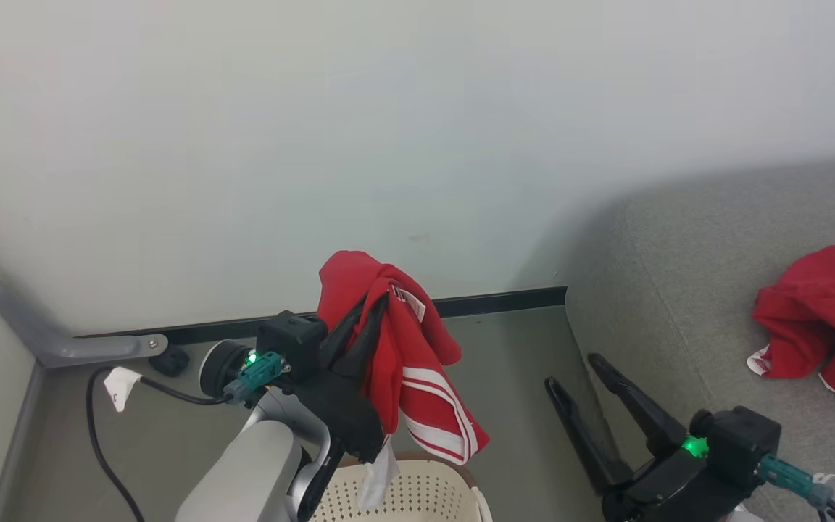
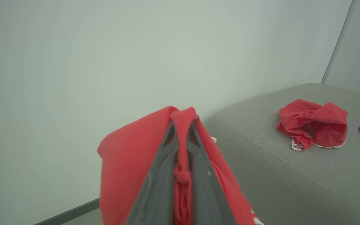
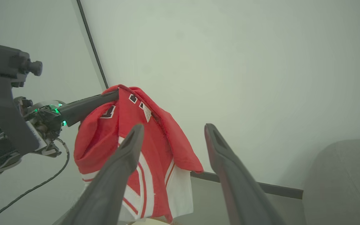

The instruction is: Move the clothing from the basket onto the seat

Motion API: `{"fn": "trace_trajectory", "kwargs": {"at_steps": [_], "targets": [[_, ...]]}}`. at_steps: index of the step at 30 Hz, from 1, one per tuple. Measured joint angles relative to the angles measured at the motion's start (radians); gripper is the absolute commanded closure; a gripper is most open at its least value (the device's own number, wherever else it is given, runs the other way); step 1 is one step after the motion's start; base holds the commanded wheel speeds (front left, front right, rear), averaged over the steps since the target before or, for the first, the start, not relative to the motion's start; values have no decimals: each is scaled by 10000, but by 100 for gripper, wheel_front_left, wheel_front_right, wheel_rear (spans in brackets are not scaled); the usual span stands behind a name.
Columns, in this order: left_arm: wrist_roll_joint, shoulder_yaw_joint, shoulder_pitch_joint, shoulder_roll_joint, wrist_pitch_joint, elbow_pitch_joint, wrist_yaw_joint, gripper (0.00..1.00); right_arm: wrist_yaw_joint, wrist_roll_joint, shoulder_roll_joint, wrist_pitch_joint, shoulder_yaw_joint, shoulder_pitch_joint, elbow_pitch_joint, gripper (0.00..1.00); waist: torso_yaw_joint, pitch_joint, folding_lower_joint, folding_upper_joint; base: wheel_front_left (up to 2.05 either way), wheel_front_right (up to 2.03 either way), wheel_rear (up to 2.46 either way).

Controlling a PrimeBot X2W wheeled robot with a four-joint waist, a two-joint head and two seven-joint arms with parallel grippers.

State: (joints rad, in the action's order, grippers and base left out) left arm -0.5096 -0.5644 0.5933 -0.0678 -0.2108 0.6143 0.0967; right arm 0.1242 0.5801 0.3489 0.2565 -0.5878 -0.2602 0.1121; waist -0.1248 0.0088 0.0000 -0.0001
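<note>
Pale wall (image 1: pixel 388 109), grey floor (image 1: pixel 519 362). Head view: I log my left gripper (image 1: pixel 381 297) clamped on held garment (image 1: pixel 417 362), draped over its fingers above basket (image 1: pixel 425 496); right gripper (image 1: pixel 572 371) spread, beside seat (image 1: pixel 678 304) bearing second garment (image 1: pixel 823 319). Left wrist: fabric pinched between fingers. Right wrist: held garment beyond spread fingers, untouched.

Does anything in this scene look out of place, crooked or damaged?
Nothing looks damaged or spilled. The red garment hangs bunched from the shut left gripper above the basket, as expected in a transfer. A second garment lies crumpled, not folded, on the seat. A black cable hangs in a loop from the left gripper.
</note>
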Motion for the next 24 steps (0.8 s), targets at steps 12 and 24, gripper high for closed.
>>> {"fn": "trace_trajectory", "kwargs": {"at_steps": [12,24], "targets": [[-69,-253,353,109,431,-445,-56,100,4,104,-284,-180,-2105,-1849,995,0,369,113,1,2,0,0,0],[-84,-800,384,224,784,-771,-56,100,4,663,-453,-355,-3241,-2792,2623,0,726,247,1,2,0,0,0]]}}
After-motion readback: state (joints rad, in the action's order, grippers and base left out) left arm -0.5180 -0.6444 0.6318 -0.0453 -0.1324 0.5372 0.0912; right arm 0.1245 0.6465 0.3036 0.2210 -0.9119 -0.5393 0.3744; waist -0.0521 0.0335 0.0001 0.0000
